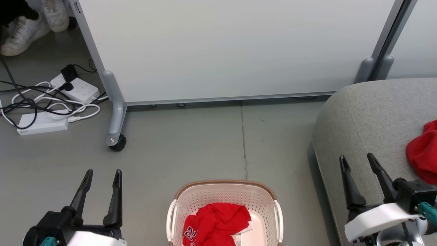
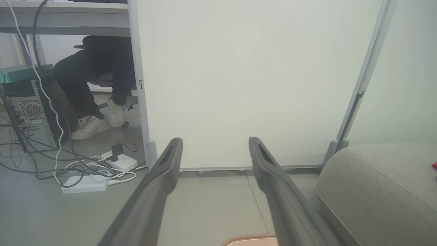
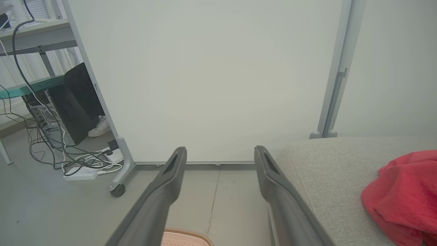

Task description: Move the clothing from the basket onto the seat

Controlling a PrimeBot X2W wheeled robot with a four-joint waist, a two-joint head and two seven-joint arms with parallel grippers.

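Head view: clothing [image 1: 215, 222], red with white number print, lies crumpled in the basket [image 1: 225, 185], between the two grippers and back from their fingertips, touched by neither

- left gripper [image 1: 104, 172]: fingers spread wide, nothing between them, over bare floor; basket off to its right
- right gripper [image 1: 356, 157]: fingers likewise apart and empty, over the near edge of the seat [image 1: 368, 112]; basket to its left
- second red cloth [image 1: 423, 153] on the seat, just right of the right gripper, apart from it

Left wrist view: left gripper [image 2: 215, 141] spread, pointing at a white panel [image 2: 245, 78]; brown basket rim [image 2: 251, 236] low between the fingers; seat [image 2: 375, 177] to the right. Left of the fingers: a seated person's dark legs [image 2: 92, 75], white shoes [image 2: 92, 124], power strips [image 2: 85, 184] and cables

Right wrist view: right gripper [image 3: 220, 150] spread; basket rim [image 3: 186, 236] below the left finger; seat [image 3: 334, 171] right of the fingers, with the second red cloth [image 3: 403, 194] in plain sight there. Panel caster [image 3: 117, 190] far left
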